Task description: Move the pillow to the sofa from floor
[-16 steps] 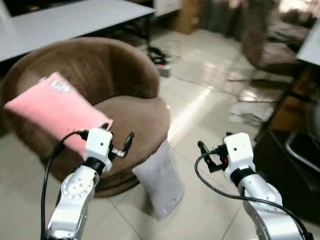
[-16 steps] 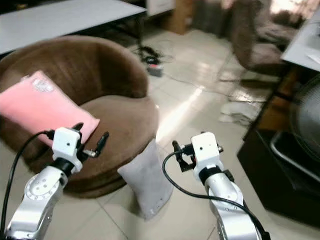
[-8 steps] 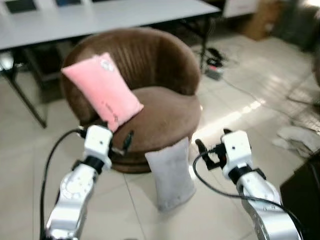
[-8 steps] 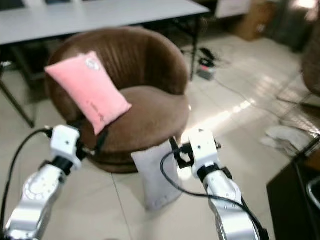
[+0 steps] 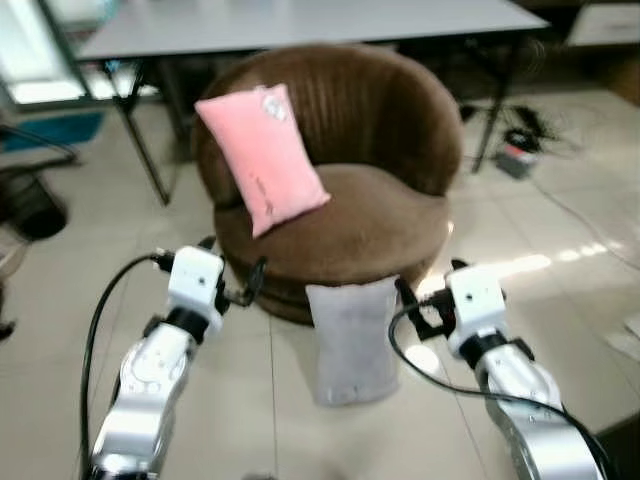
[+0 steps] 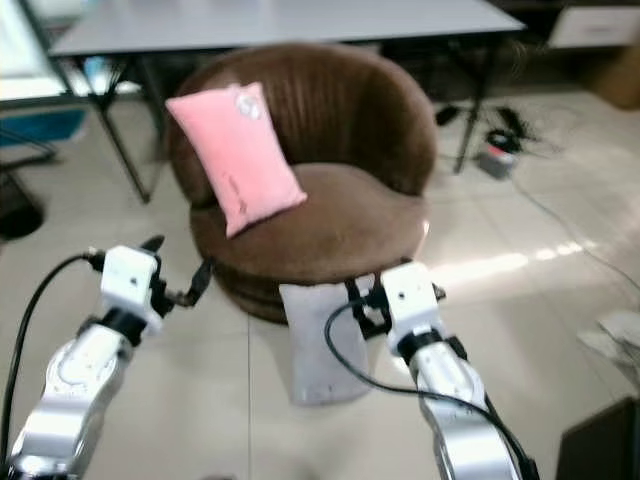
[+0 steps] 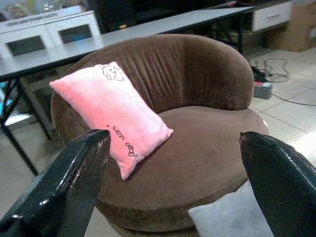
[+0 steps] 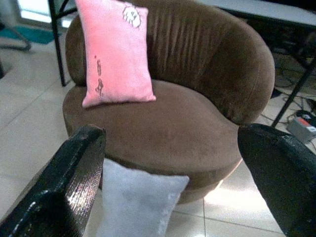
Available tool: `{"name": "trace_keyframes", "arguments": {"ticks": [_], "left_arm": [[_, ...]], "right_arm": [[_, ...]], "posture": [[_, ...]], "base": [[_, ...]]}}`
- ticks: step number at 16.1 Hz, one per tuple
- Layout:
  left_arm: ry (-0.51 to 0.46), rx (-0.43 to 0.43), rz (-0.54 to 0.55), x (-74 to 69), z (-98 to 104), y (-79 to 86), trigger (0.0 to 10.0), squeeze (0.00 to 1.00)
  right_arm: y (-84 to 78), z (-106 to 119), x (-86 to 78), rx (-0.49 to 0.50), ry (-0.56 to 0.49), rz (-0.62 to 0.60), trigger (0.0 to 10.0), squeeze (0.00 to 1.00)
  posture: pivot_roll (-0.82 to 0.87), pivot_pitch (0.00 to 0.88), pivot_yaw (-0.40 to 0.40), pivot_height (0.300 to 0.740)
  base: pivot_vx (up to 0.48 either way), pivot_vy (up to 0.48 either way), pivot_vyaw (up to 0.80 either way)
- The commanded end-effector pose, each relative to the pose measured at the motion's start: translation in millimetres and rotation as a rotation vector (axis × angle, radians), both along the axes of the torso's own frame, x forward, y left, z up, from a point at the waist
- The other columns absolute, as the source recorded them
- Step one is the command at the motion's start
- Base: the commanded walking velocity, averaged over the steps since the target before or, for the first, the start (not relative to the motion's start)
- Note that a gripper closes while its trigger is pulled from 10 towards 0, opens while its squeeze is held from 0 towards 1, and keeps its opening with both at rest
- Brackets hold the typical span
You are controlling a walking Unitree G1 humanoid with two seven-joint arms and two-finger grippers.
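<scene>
A grey pillow (image 5: 350,338) stands on the tiled floor, leaning against the front of a round brown sofa chair (image 5: 350,230). A pink pillow (image 5: 262,158) rests on the seat against the sofa's back left. My left gripper (image 5: 235,262) is open, held low to the left of the grey pillow, apart from it. In the air short of the pillow my right gripper (image 5: 428,285) is also open and holds nothing. The right wrist view has the grey pillow (image 8: 138,202) between its spread fingers (image 8: 64,187). In the left wrist view a grey pillow corner (image 7: 232,217) is in sight.
A white table (image 5: 300,20) with dark legs (image 5: 140,140) stands behind the sofa. Cables and a power strip (image 5: 515,160) lie on the floor at the right. A dark object (image 5: 30,200) sits at the far left. Open tiles (image 5: 250,420) lie before the sofa.
The camera has swung round, so the sofa and both pillows now sit centred before me. Both grippers stay open in the same pose; the grey pillow stays on the floor.
</scene>
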State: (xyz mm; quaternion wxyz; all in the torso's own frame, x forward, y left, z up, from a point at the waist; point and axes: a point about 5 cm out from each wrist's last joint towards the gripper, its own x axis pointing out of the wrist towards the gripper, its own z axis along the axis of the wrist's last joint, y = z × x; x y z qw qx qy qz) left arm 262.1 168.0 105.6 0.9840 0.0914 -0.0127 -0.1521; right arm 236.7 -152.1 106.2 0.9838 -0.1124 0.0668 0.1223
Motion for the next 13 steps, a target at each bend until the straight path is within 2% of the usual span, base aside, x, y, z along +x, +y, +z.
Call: {"name": "trace_keyframes", "arguments": {"ticks": [1, 13], "left_arm": [[0.006, 0.015, -0.003, -0.4, -0.4, -0.6, 10.0, 0.00], [-0.013, 0.009, 0.005, 1.7, 3.8, -0.2, 10.0, 0.00]], "right_arm": [[-2.6, 1.7, 0.7, -0.006, -0.012, -0.010, 10.0, 0.00], [-2.5, 2.4, 3.1, -0.024, -0.026, -0.020, 10.0, 0.00]], "posture": [[0.00, 0.027, 0.050, 0.740], [0.00, 0.039, 0.050, 0.740]], "base": [[0.000, -0.420, 0.80], [0.000, -0.418, 0.80]]}}
